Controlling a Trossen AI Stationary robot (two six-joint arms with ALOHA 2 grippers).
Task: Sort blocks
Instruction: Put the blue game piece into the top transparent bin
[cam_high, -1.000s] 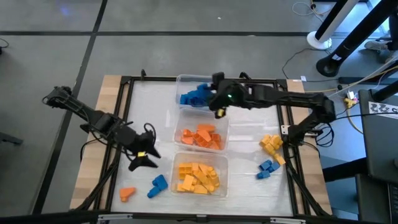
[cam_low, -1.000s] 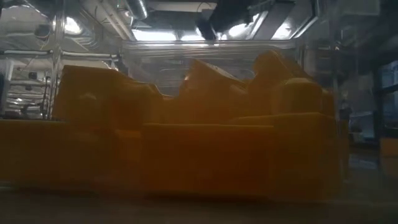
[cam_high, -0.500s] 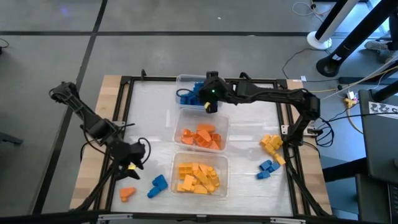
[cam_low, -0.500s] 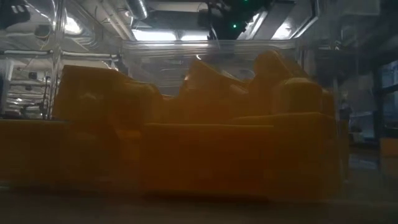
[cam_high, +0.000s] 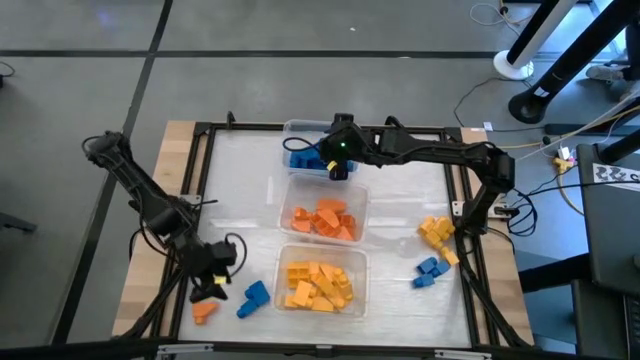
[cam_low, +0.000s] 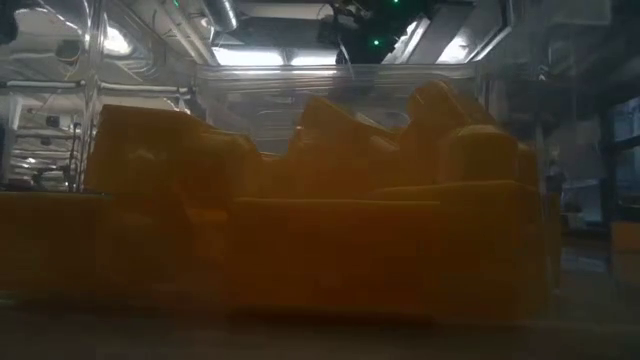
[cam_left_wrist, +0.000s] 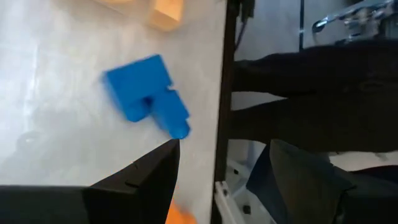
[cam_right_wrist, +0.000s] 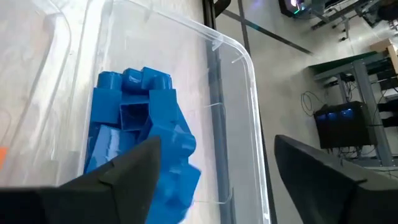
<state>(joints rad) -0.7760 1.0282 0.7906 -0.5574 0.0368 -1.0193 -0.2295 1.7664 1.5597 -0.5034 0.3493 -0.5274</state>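
Overhead, three clear tubs sit in a row down the middle of the table (cam_high: 240, 190), and the middle tub (cam_high: 325, 215), holding orange blocks (cam_high: 322, 219), serves as the landmark. On its far side is the tub of blue blocks (cam_high: 305, 158); on its near side is the tub of yellow blocks (cam_high: 318, 285), which fill the low view as a blurred yellow-orange mass (cam_low: 300, 240).

The right gripper (cam_high: 337, 165) hangs over the blue tub (cam_right_wrist: 239, 93), just beyond the middle tub's far edge. In the right wrist view its fingers (cam_right_wrist: 118, 180) are spread wide with nothing between them, and the blue pile (cam_right_wrist: 140, 140) lies below in the tub.

The left gripper (cam_high: 212, 283) is down at the table's near-left corner, well to the left of the middle tub and nearer the front edge. Its fingers (cam_left_wrist: 146, 177) are spread apart and empty. A loose blue block (cam_left_wrist: 144, 96) (cam_high: 254, 297) lies on the table just beside the fingers, and a loose orange block (cam_high: 203, 311) lies by them too.

Right of the middle tub, near the table's right edge, loose yellow blocks (cam_high: 436, 230) and blue blocks (cam_high: 430, 270) lie unsorted.
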